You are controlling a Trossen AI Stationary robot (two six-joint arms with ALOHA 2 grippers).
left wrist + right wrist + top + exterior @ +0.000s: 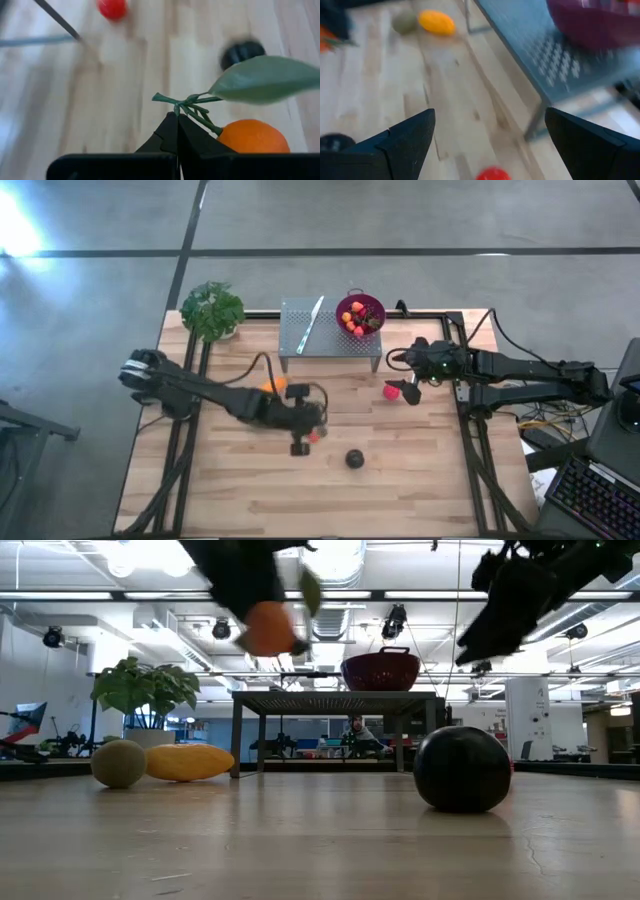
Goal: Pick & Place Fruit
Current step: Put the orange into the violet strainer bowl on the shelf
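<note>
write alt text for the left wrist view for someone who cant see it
The left gripper is shut on the green stem of an orange fruit with one large leaf, held above the wooden table. Farther off on the table lie a red ball and a dark ball.

Leafy orange (252, 136) dangling by stem, red ball (391, 390), dark ball (354, 458) on table

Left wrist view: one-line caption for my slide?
Left gripper shut on the leafy stem of an orange toy fruit, above the wooden table.
</note>
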